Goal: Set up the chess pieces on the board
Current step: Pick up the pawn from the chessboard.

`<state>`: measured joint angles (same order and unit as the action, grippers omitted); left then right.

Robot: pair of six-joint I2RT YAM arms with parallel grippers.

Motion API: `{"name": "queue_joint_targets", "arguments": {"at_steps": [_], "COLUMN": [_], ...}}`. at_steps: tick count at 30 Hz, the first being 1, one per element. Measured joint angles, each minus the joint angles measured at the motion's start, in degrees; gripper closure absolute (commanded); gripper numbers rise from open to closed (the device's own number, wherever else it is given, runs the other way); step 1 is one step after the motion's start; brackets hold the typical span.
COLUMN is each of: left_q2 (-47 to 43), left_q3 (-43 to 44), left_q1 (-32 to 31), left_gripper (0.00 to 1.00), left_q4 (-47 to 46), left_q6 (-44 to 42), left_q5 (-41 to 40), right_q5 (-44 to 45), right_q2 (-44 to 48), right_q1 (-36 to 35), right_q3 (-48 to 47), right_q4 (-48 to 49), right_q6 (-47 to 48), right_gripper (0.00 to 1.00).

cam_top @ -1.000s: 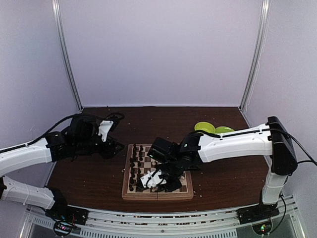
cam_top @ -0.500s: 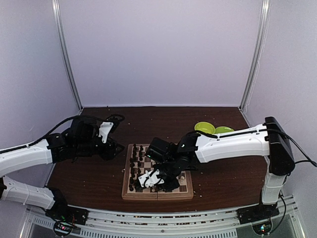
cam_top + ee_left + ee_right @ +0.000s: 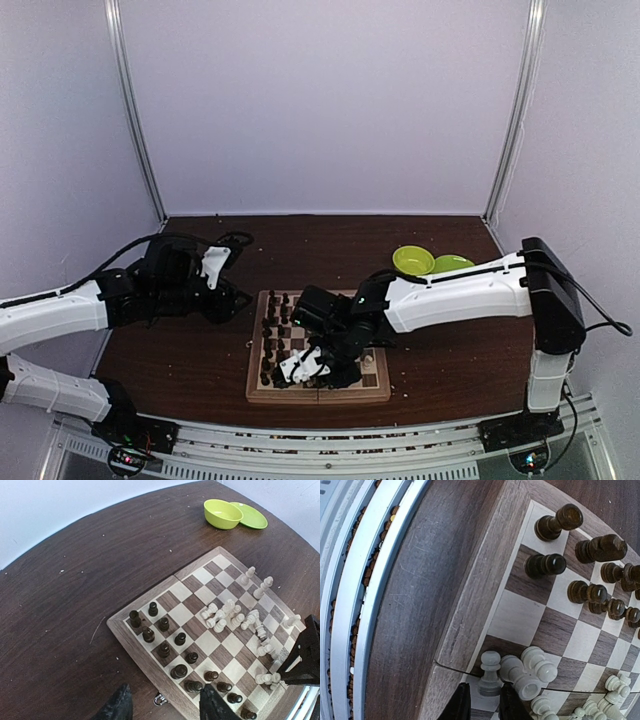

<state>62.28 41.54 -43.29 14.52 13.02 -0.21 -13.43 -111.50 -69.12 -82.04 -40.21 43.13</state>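
Checkered board (image 3: 181, 614) flat on bench. Dark pieces (image 3: 164, 624) upright, two rows one end. White pieces (image 3: 220, 617) jumbled, some toppled; white pawn (image 3: 490, 667) upright in right end effector (image 3: 484, 700).

The board (image 3: 475, 590) was wood, its pale border streaked with grain and satin-smooth, its squares flat brown and cream veneer. The dark pieces (image 3: 545, 565) carried a polished sheen with small highlights. The pale pieces (image 3: 490, 670) looked duller, like bare turned wood. The table (image 3: 75, 580) was dark wood grain, half-glossy and finely scratched. At one o'clock from the board, the bowl (image 3: 222, 514) and plate (image 3: 252, 517) looked like smooth green plastic. At six o'clock ran rails (image 3: 350, 580) of pale, matt metal.
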Motion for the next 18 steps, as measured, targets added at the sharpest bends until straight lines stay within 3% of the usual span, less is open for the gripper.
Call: {"name": "queue_joint_targets", "arguments": {"at_steps": [10, 18], "left_q2": [0.4, 0.9], "left_q3": [-0.1, -0.5], "left_q1": [0.0, 0.0], "left_gripper": [0.53, 0.53], "left_q4": [-0.7, -1.2], "left_q6": [0.0, 0.0], "left_q5": [0.4, 0.6], "right_q5": [1.0, 1.5], "right_q2": [-1.5, -1.6], "right_q1": [0.0, 0.0], "right_q3": [0.0, 0.0], "right_q4": [0.5, 0.9], "right_q6": [-0.1, -0.1], "right_gripper": [0.77, 0.85]}}
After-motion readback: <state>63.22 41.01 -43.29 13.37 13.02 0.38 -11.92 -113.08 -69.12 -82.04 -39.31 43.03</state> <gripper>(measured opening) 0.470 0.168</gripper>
